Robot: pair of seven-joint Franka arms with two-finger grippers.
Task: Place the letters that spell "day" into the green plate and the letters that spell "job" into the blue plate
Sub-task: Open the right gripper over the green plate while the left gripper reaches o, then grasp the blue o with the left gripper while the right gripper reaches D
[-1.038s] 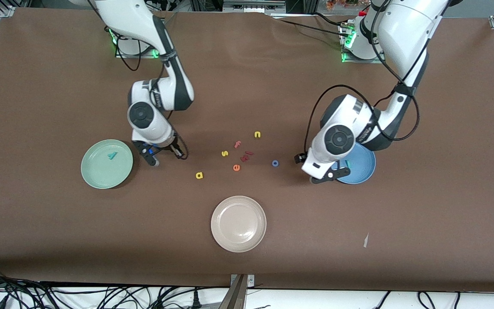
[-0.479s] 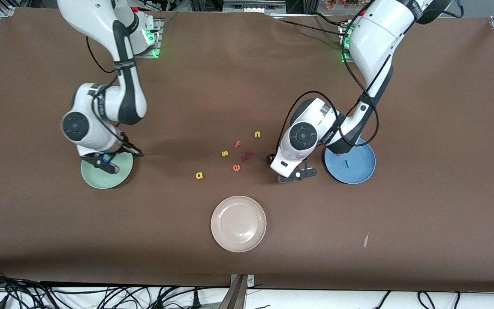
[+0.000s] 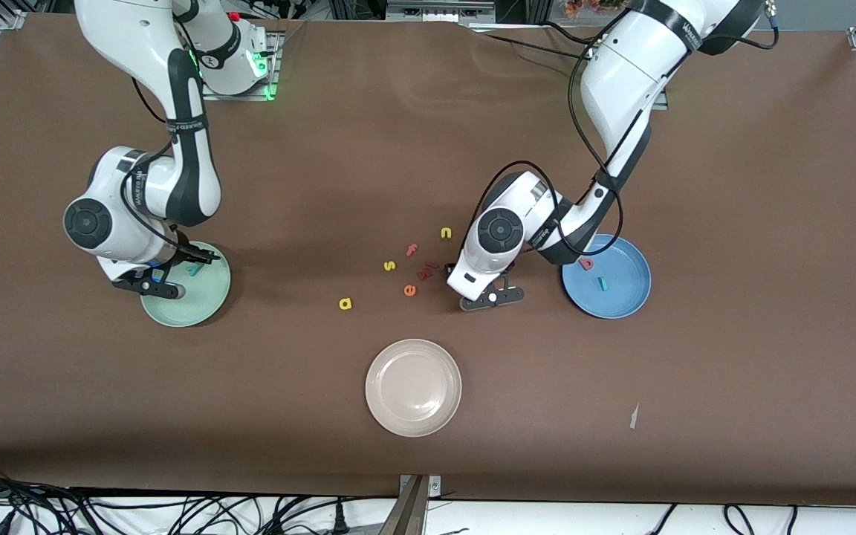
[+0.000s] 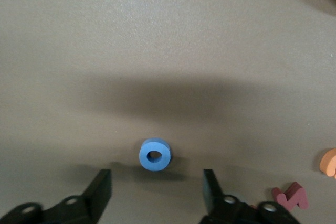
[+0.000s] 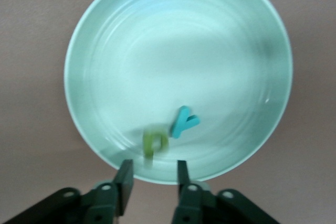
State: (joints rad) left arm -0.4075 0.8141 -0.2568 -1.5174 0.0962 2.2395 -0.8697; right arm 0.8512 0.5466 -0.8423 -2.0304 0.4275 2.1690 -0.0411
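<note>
The green plate [image 3: 201, 303] holds the teal "y" [image 3: 194, 269]. In the right wrist view a dark green "d" [image 5: 154, 142], blurred, lies in the plate [image 5: 131, 51] beside the "y" [image 5: 184, 121], just past my open right gripper [image 5: 153, 179]. That gripper [image 3: 147, 288] hangs over the plate's edge. My left gripper [image 3: 493, 297] is low over the table and open. The blue "o" [image 4: 155, 155] lies just ahead of its fingertips [image 4: 102, 184], untouched. The blue plate [image 3: 640, 286] holds a pink "b" [image 3: 586, 263] and a teal "j" [image 3: 602, 283]. The yellow "a" [image 3: 345, 303] lies on the table.
Loose letters lie mid-table beside the left hand: yellow "s" [image 3: 389, 265], yellow "n" [image 3: 446, 232], pink "f" [image 3: 412, 250], orange "e" [image 3: 409, 290] and dark red pieces [image 3: 428, 271]. A beige plate [image 3: 413, 386] stands nearer to the front camera.
My right arm swung from beside the green plate to over it, opened, and the "d" dropped in. My left arm left the blue plate and came down by the "o".
</note>
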